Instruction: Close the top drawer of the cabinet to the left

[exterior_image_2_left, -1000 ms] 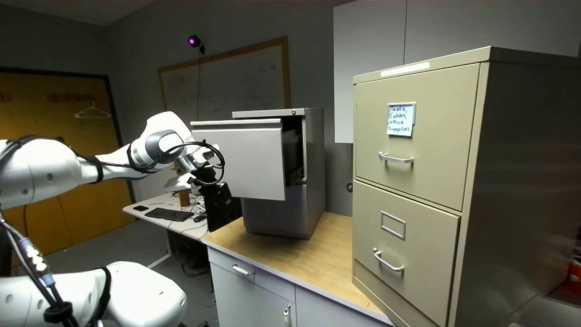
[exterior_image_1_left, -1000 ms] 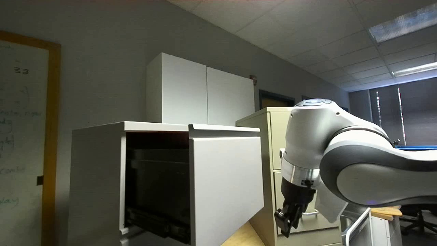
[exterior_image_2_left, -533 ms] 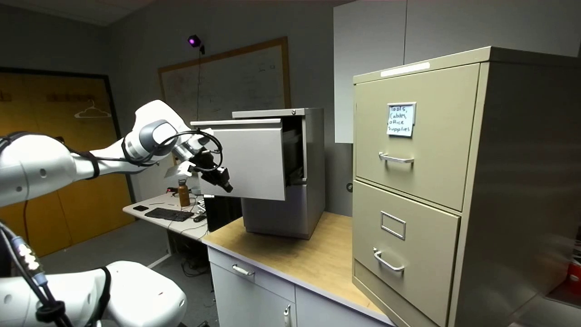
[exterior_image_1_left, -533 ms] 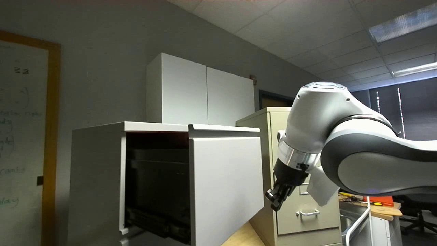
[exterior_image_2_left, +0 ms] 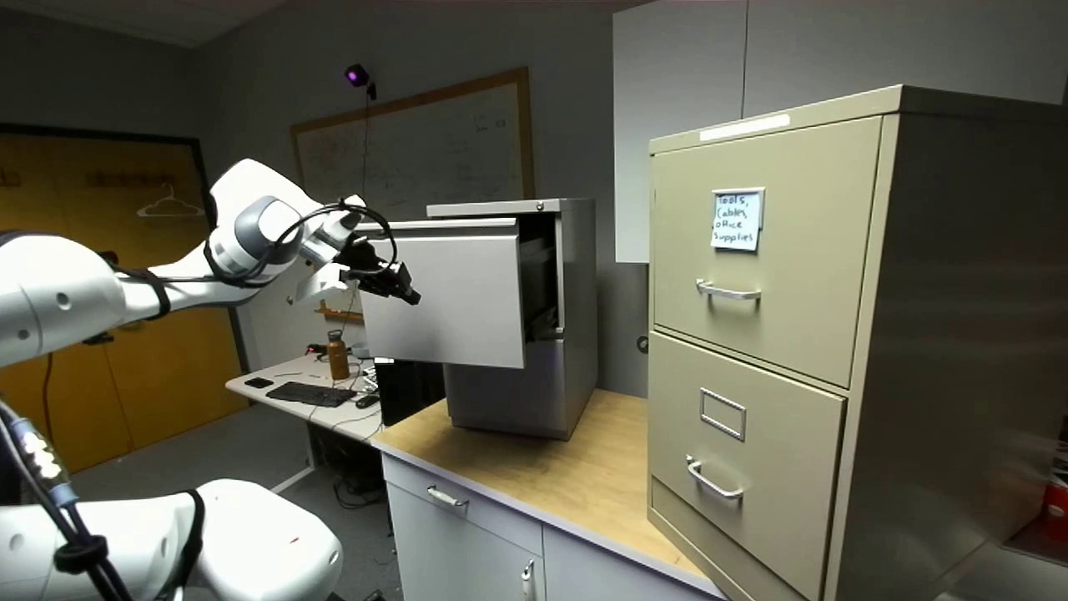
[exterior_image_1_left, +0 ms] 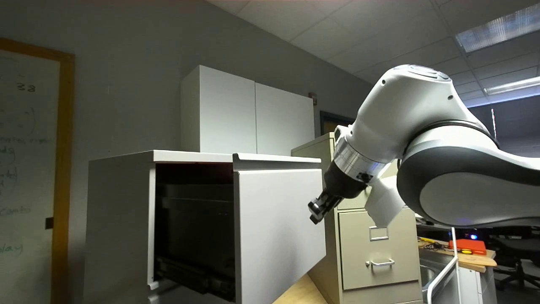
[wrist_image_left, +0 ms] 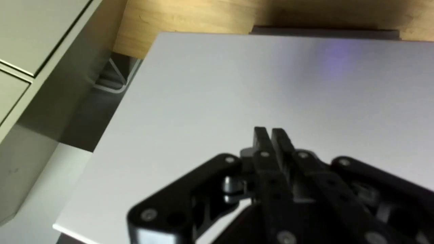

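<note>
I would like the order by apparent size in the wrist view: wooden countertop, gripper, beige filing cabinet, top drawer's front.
1. Top drawer's front
2. Beige filing cabinet and gripper: too alike to rank
3. Wooden countertop

In an exterior view, keyboard [exterior_image_2_left: 313,394] lay near front edge of white table [exterior_image_2_left: 304,367], mouse [exterior_image_2_left: 367,401] just beside it; brown bottle [exterior_image_2_left: 338,357] stood toward back edge, small black item [exterior_image_2_left: 259,382] near left corner. Beige filing cabinet [exterior_image_2_left: 768,275] stood at right edge of wooden counter [exterior_image_2_left: 584,467]. Whiteboard [exterior_image_2_left: 417,150] and white cupboard [exterior_image_1_left: 228,114] hung on wall [exterior_image_2_left: 576,133].
</note>
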`<action>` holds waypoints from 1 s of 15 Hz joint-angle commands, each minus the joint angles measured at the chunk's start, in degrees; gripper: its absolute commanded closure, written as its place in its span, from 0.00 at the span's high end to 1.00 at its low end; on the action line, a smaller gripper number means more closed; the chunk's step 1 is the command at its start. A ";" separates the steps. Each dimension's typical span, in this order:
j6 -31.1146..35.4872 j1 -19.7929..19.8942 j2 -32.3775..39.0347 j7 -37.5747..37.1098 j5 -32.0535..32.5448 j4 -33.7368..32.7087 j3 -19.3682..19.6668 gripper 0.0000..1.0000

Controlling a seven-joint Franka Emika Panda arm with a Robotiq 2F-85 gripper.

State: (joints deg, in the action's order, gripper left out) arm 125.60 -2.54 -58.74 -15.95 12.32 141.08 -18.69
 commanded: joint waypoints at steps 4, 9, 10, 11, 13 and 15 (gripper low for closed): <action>6.18 1.29 8.41 2.96 1.19 -8.25 -2.08 0.09; 8.18 1.33 15.48 4.45 1.33 -13.19 -2.16 0.08; 8.28 1.05 17.20 4.86 1.09 -14.46 -1.90 0.09; 8.56 1.18 18.90 4.97 1.13 -15.61 -1.89 0.09; 8.38 1.47 22.41 5.25 1.33 -18.40 -1.78 0.09; 8.32 1.04 26.88 5.92 0.60 -22.05 -0.88 0.08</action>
State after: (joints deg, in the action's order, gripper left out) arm 132.86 -1.38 -40.61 -12.10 12.67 126.67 -20.30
